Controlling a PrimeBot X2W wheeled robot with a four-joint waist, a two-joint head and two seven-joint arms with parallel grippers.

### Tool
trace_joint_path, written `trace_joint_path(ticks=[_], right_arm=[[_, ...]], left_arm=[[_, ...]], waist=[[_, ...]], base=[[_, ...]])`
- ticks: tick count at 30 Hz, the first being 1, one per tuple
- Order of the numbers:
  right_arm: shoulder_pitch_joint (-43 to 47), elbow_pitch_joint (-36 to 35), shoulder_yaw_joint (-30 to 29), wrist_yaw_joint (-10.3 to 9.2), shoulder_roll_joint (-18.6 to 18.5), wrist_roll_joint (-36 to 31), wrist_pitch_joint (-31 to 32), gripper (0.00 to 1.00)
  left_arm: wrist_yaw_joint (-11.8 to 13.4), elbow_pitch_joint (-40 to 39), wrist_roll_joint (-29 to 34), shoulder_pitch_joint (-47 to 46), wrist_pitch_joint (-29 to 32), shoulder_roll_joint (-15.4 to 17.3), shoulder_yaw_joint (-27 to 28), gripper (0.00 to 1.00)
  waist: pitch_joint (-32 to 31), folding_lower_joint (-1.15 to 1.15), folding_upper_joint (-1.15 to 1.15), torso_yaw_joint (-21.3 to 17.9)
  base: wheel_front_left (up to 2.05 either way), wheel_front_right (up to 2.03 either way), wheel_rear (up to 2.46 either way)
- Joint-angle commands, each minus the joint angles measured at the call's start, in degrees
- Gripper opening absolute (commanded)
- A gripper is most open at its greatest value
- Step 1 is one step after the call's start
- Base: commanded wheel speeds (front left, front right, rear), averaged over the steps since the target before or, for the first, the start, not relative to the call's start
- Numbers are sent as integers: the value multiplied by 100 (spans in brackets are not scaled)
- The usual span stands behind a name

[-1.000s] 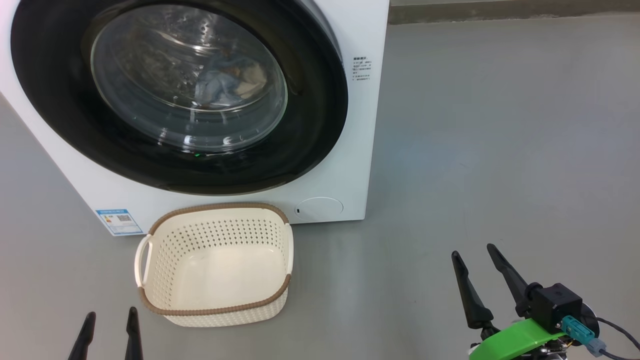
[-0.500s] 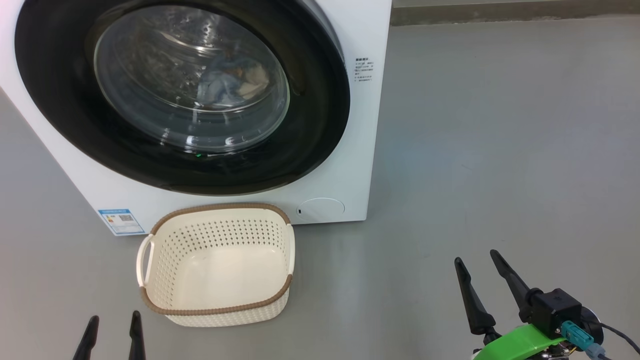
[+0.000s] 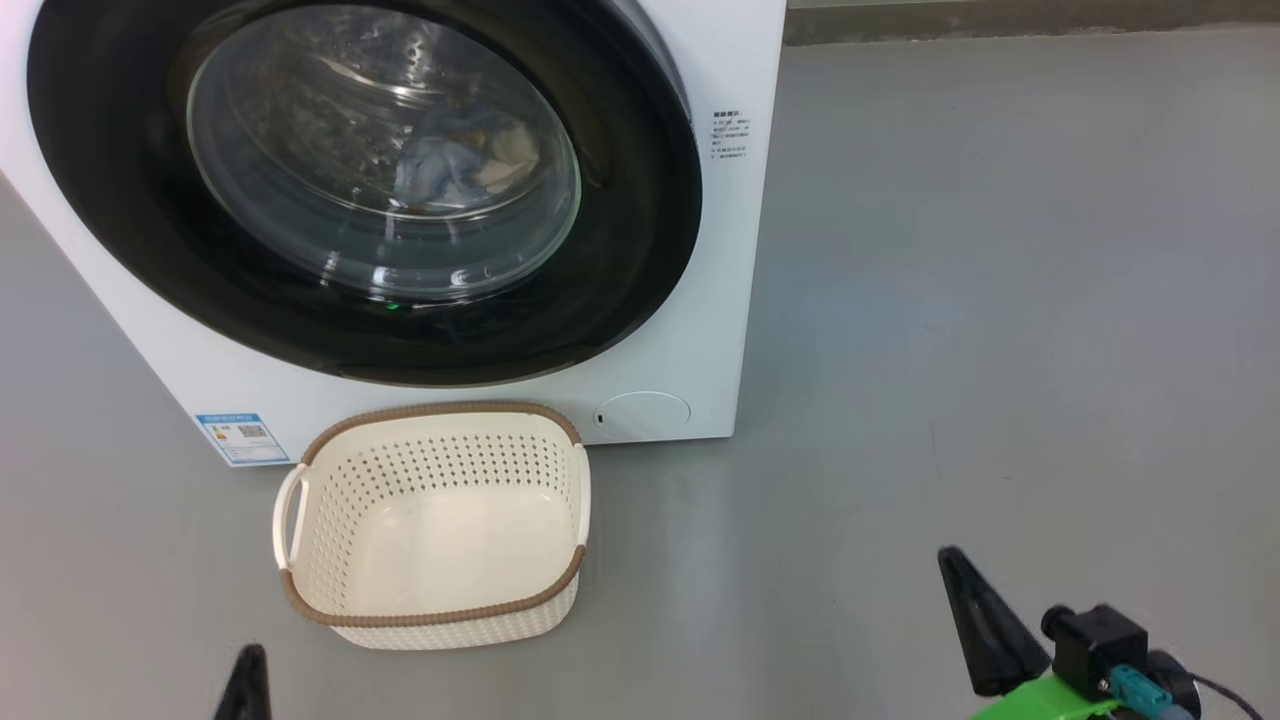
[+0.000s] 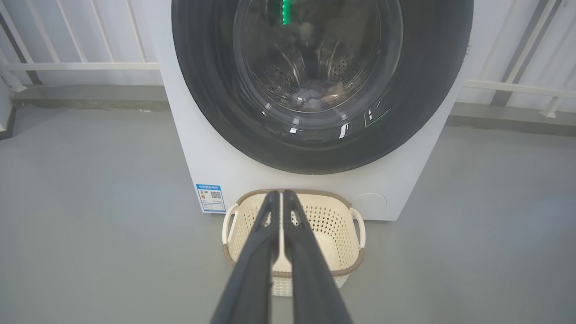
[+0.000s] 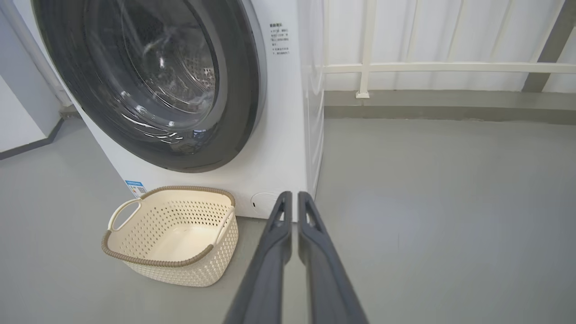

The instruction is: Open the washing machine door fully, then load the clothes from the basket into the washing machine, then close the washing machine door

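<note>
The white washing machine stands on the floor with its washing machine door closed flat against the front. Blue and cream clothes lie inside the drum, seen through the glass. The cream basket sits on the floor just below the door and holds nothing. My left gripper is shut, empty, its fingers pointing at the basket from some way back. My right gripper is shut and empty too, out to the right of the basket. Both tips, left gripper and right gripper, sit low in the head view.
Bare grey floor stretches to the right of the machine. A low kerb and a white railing run behind it. A blue label sticker and a round cover mark the machine's lower front.
Both grippers have gone from fingers spread apart to fingers pressed together. Both have dropped lower in the head view. Door, basket and clothes stay as they were.
</note>
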Motion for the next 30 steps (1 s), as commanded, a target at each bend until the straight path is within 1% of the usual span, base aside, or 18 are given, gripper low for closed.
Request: trace_joint_path(ticks=[1,4,7,12,30], right_arm=[[9,8,2,0,0,27,4,0],[7,-5,-1,0,-8,243,40,0],[0,-9,-7,0,-21,464,82,0],[-22,-2,-15,-1,-39,827,149,0],[-98,-2,-66,-2,-85,2177,418,0]], left_arm=[[-1,20,-23,-11,12,-3,4,0],[-9,61,-217,-66,81,-1,25,0],[-17,76,-421,-98,133,2,25,0],[-31,103,-757,-150,205,6,15,0],[-83,226,-2022,-383,513,21,12,0]], waist=[[0,0,0,0],[-4,2,0,1],[-17,13,0,2],[-13,1,0,3],[-26,0,0,9]], base=[[0,0,0],[0,0,0],[0,0,0],[0,0,0],[0,0,0]])
